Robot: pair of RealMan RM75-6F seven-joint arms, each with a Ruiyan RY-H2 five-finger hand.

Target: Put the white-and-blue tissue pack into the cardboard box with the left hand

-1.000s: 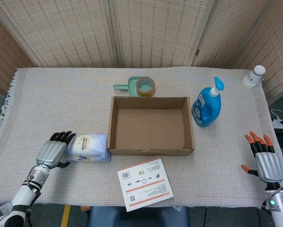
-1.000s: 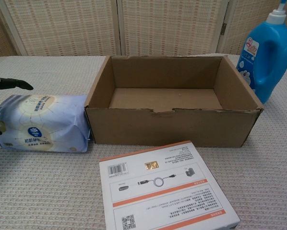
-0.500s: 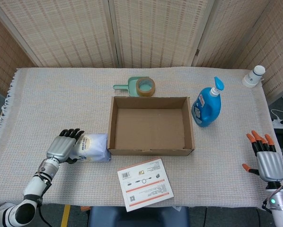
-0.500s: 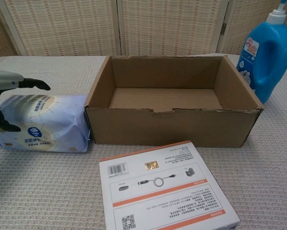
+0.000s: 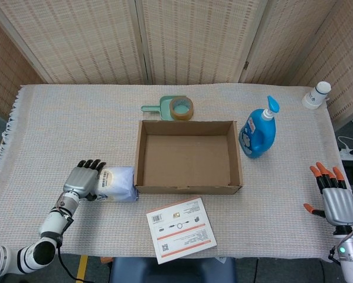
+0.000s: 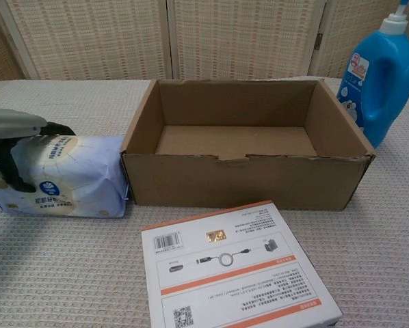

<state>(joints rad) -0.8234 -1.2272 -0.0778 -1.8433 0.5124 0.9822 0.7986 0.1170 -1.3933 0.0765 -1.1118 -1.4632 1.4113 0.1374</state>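
Our left hand [image 5: 84,178] has slid further over the pack [image 6: 61,175], fingers now wrapping it. We grip it beside the box [image 5: 188,156]; lifting seems next. Our right hand [image 5: 336,200] idles open.

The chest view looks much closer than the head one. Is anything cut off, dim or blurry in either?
Chest view: sharp and evenly lit; the booklet runs off the bottom edge, the bottle off the top, the left hand off the left. Head view: whole table shown, soft shadow inside the box, no glare; small print too tiny to read.
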